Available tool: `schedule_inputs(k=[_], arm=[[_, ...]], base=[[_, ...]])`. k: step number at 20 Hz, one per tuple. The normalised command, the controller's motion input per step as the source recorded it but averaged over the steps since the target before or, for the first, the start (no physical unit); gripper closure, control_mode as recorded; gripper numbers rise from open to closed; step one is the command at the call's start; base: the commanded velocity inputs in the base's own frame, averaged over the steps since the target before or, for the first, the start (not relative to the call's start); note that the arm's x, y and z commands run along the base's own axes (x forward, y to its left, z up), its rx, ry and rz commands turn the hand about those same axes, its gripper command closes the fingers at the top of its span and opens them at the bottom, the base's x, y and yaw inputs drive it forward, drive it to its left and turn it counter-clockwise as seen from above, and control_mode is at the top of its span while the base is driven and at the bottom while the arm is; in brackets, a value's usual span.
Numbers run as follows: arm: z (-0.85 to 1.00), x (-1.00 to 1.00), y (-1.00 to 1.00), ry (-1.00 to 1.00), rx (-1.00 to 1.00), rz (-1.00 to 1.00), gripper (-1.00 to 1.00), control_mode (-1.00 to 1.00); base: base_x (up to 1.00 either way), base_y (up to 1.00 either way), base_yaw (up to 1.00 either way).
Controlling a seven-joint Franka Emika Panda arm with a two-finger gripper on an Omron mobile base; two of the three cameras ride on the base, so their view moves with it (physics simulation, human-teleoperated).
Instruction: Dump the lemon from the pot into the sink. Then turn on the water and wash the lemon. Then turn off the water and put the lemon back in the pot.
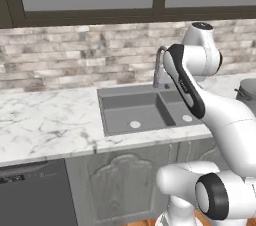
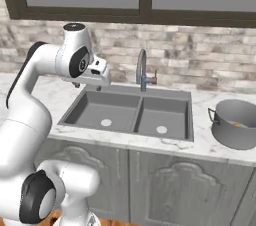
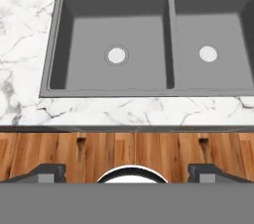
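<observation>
The dark grey double-basin sink (image 1: 106,120) (image 2: 137,116) (image 3: 170,39) is set in the marble counter, and both of its basins hold nothing. The grey pot (image 2: 231,139) (image 1: 248,91) stands on the counter right of the sink. Inside it a bit of the yellow-orange lemon (image 2: 237,124) shows. My gripper (image 2: 88,87) (image 3: 126,173) hangs in front of the sink's left part, pointing down, well left of the pot. Its fingertips (image 3: 49,173) stand wide apart, open, with nothing between them. No water runs from the arched faucet (image 2: 141,69) (image 1: 159,67) behind the divider.
The faucet's small red handle (image 2: 154,77) sits on its right side. A marble counter (image 1: 45,120) stretches left of the sink, with a dishwasher (image 1: 35,192) below it. A brick backsplash and dark-framed window rise behind. Wooden floor (image 3: 124,153) shows below the counter edge.
</observation>
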Motion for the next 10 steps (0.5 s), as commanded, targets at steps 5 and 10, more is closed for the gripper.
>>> schedule_inputs(k=[5,10], arm=[[0.0,0.0,0.0,0.0,0.0,0.0,-1.0,1.0],[0.0,0.0,0.0,0.0,0.0,0.0,-1.0,1.0]], base=[[0.0,-0.64,0.0],[0.02,-0.65,0.0]])
